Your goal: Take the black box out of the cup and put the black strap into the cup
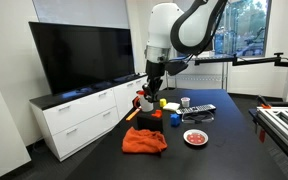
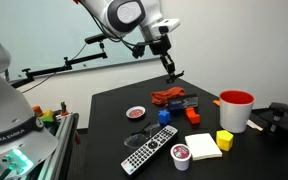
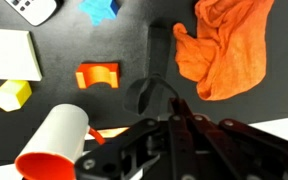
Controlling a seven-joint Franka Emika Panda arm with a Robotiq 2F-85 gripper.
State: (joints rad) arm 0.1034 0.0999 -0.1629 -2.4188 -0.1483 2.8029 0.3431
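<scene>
A black television (image 1: 79,55) stands on a long white cabinet (image 1: 84,115) beside the black tabletop (image 1: 229,150). The white arm (image 1: 179,25) reaches down over the far end of the tabletop, and the tool (image 1: 152,88) hangs clear above the things there, touching none of them.

In the wrist view the tool (image 3: 176,122) is drawn narrow, its fingers nearly together. A blurred grey loop shows just ahead of the tips. I cannot tell whether it is gripped or whether it is the black strap.

The crumpled orange cloth (image 3: 224,50) is the largest loose thing and lies to one side below the tool. The cup (image 2: 236,110), red at the mouth and whitish on the outside, stands upright in an exterior view. In the wrist view the cup (image 3: 56,135) is on the side away from the cloth, near the tool's body. Its inside shows only red, as far as can be seen.

The black box (image 3: 159,50), a small dark oblong, stands on its long narrow edge on the tabletop just beside the cloth's edge, outside the cup and apart from it.

An orange arch block (image 3: 97,75) sits between box and cup. Farther off lie a remote control (image 2: 149,152), a white block (image 3: 9,52), a yellow block (image 3: 12,95) just beside it and a blue block (image 3: 101,8). A small red dish (image 1: 195,137) and a small pale can (image 2: 181,156) stand well apart from the tool.
</scene>
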